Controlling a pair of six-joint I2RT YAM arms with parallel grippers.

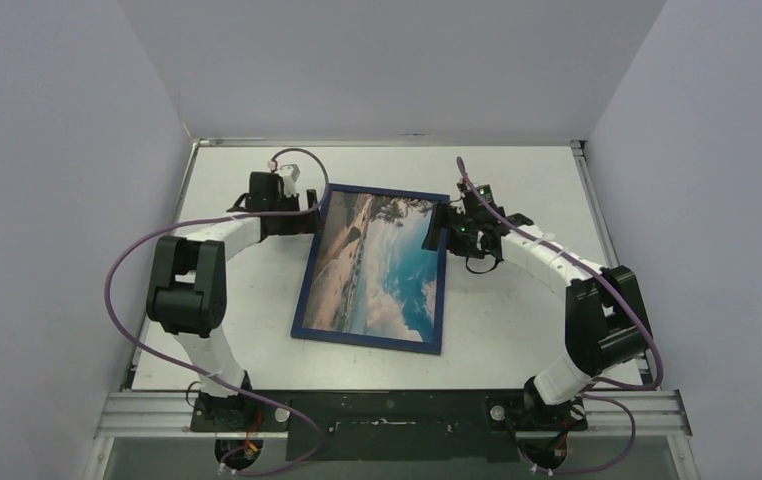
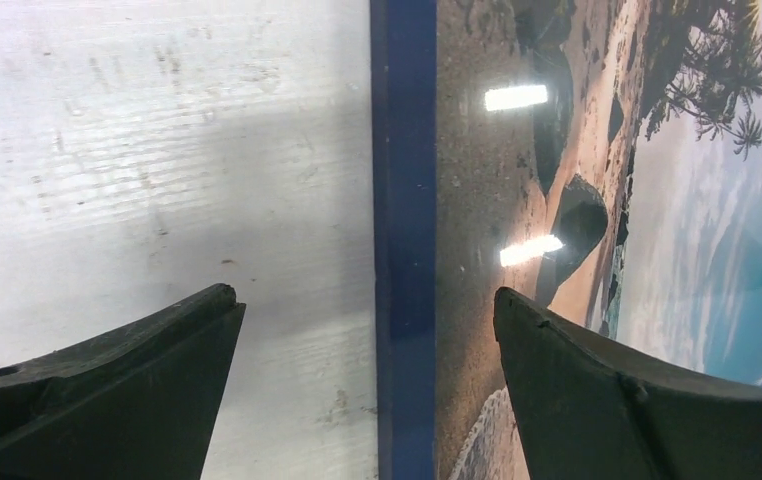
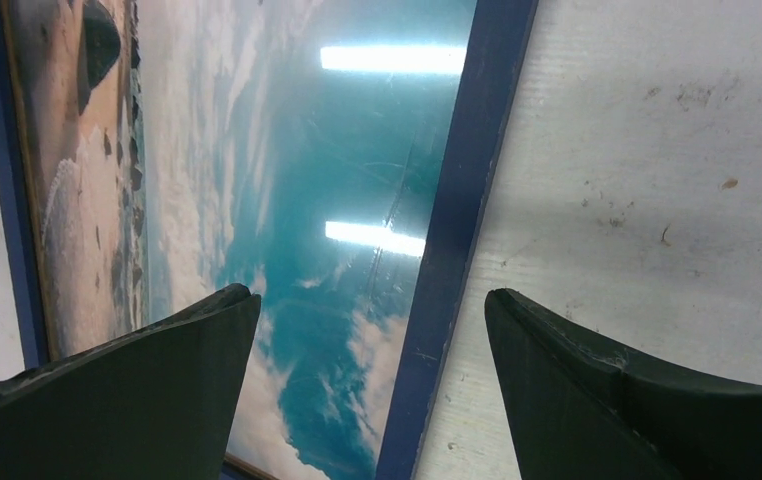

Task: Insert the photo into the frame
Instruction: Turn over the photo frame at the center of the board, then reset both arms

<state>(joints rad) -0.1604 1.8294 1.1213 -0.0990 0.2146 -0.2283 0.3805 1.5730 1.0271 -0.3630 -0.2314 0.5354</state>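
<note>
Navy-blue rectangular picture frame (image 1: pixel 367 341) lay on the white table (image 1: pixel 517 320), long axis 12 to 6, beach-and-sky photo print (image 1: pixel 377 265) inside. Left hand (image 2: pixel 367 310) at 10 o'clock, right hand (image 3: pixel 372 300) at 2, both spread astride its long edges.

the frame (image 2: pixel 404 240) is navy blue. the photo (image 1: pixel 377 265) shows tan sand with dark rocks, fading into turquoise sky streaked with white clouds. the tabletop (image 1: pixel 517 320) is white with faint grey scuffs. the left gripper (image 2: pixel 362 293) and right gripper (image 3: pixel 372 295) are black.
</note>
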